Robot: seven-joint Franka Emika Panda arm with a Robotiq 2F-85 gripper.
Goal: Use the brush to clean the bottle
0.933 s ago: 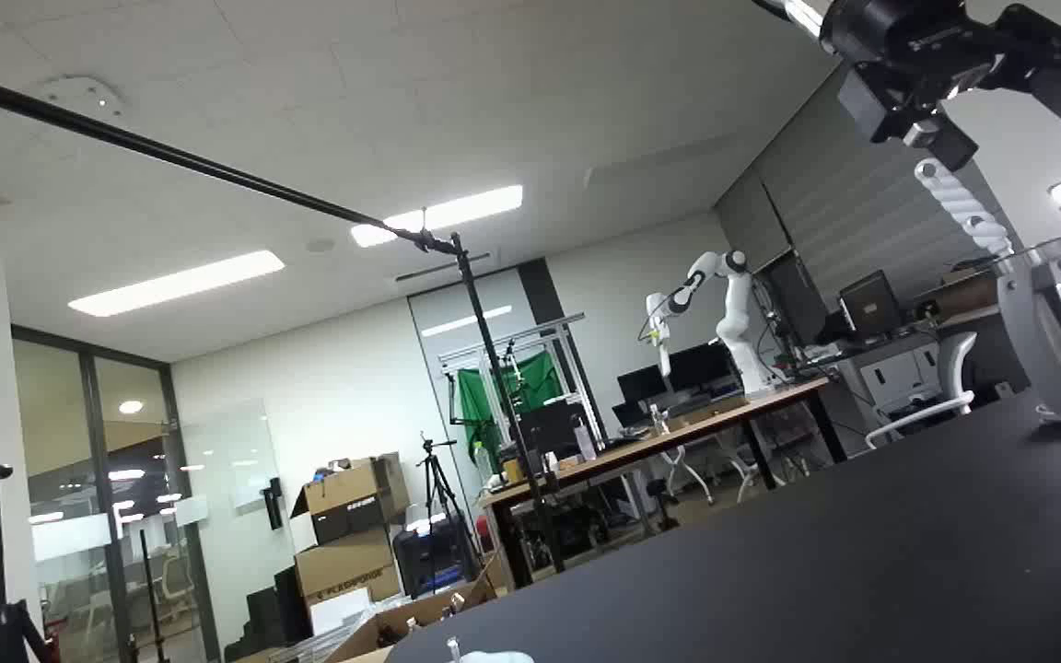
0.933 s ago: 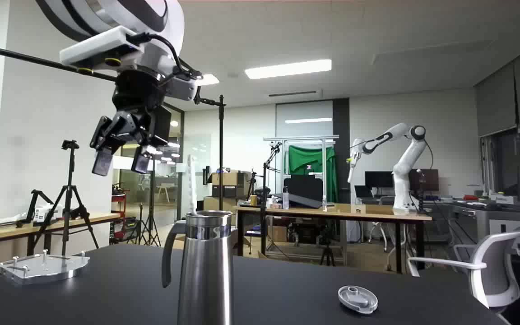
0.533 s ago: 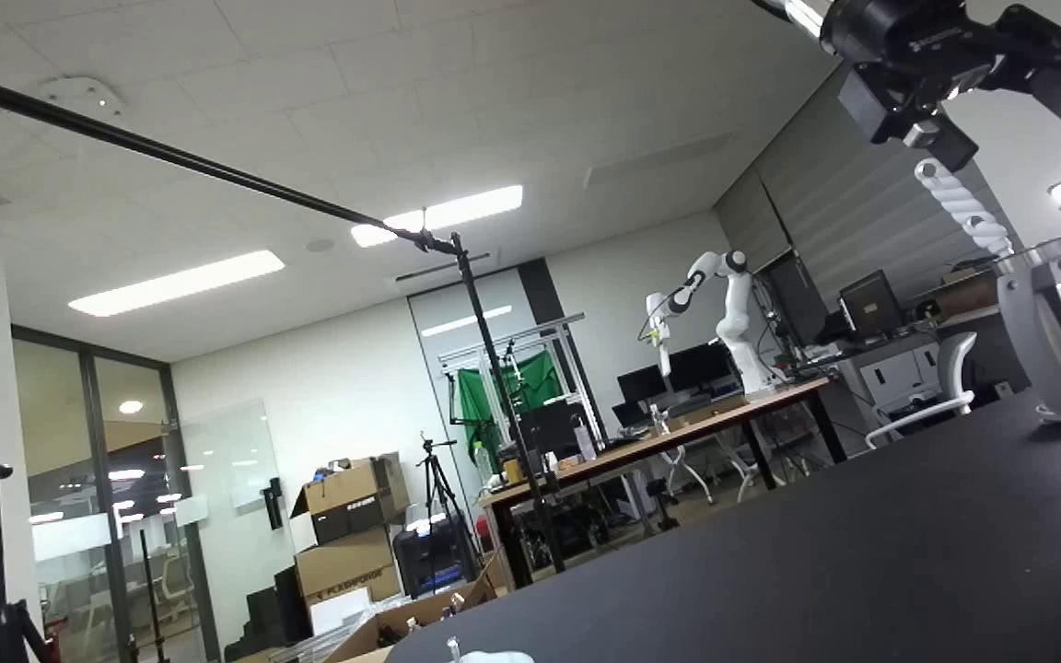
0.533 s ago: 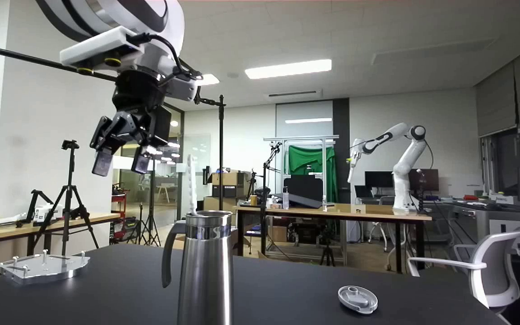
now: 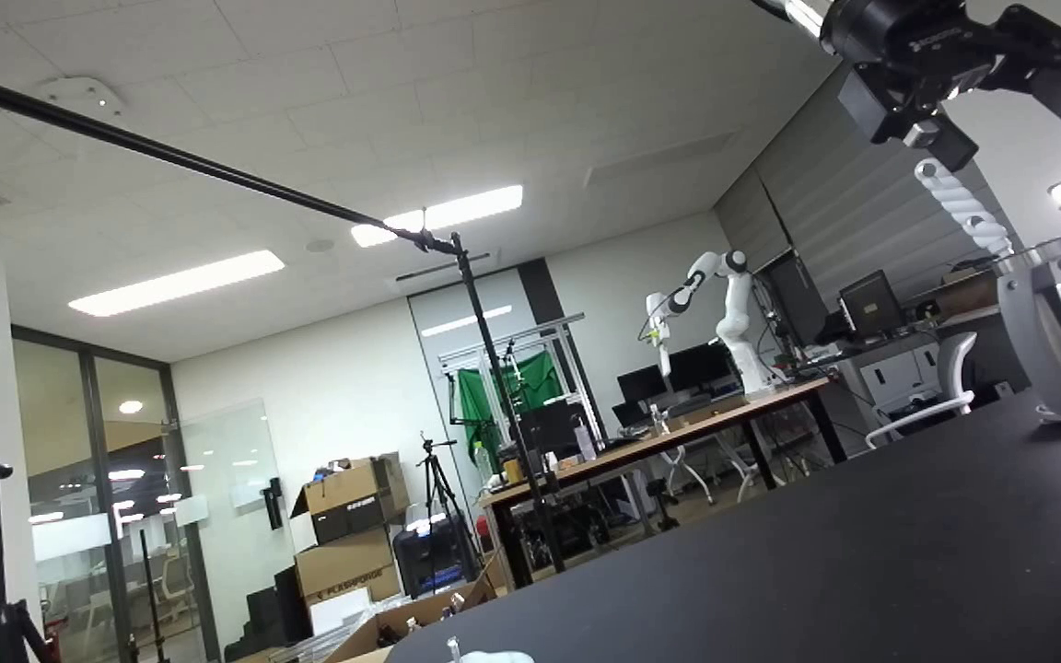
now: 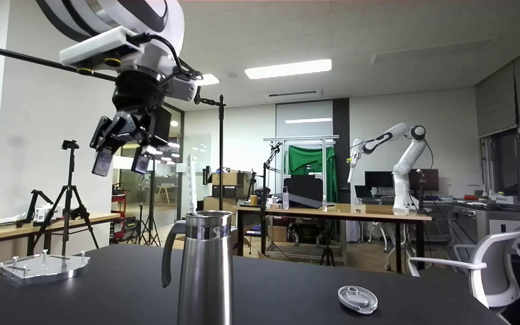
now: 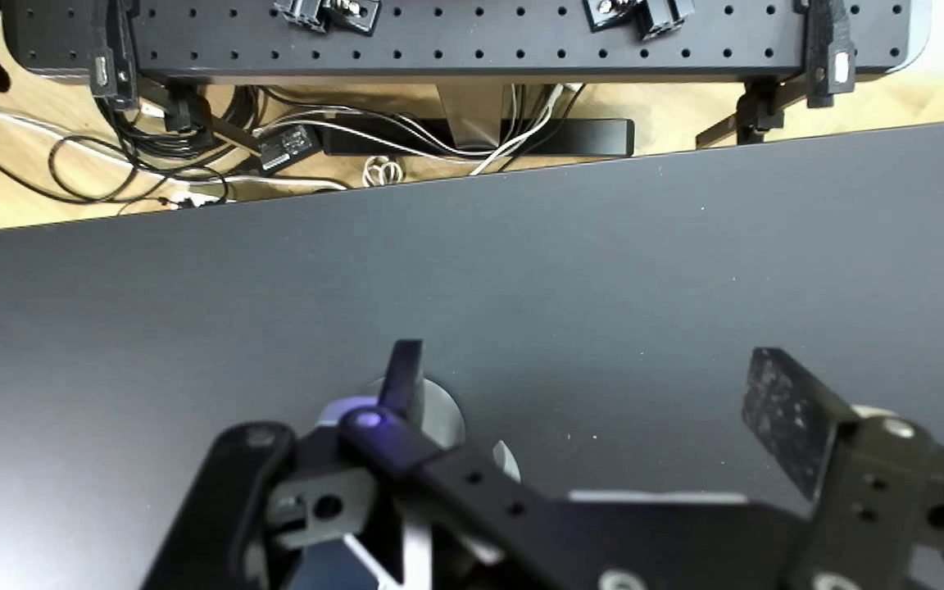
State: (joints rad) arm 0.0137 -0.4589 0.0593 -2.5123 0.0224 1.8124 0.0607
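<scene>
Tapered brushed-steel bottle: stands upright, base out of frame
White twist-handled brush: stands in the bottle's mouth, leaning toward its curved grey handle
White-and-grey jointed arm: reaches in above the bottle, bent downward
Black two-fingered claw: points down, higher than the bottle's mouth, fingers spread and released
Round greyish lid-like disc: lies on the black table, well apart from the bottle
</scene>
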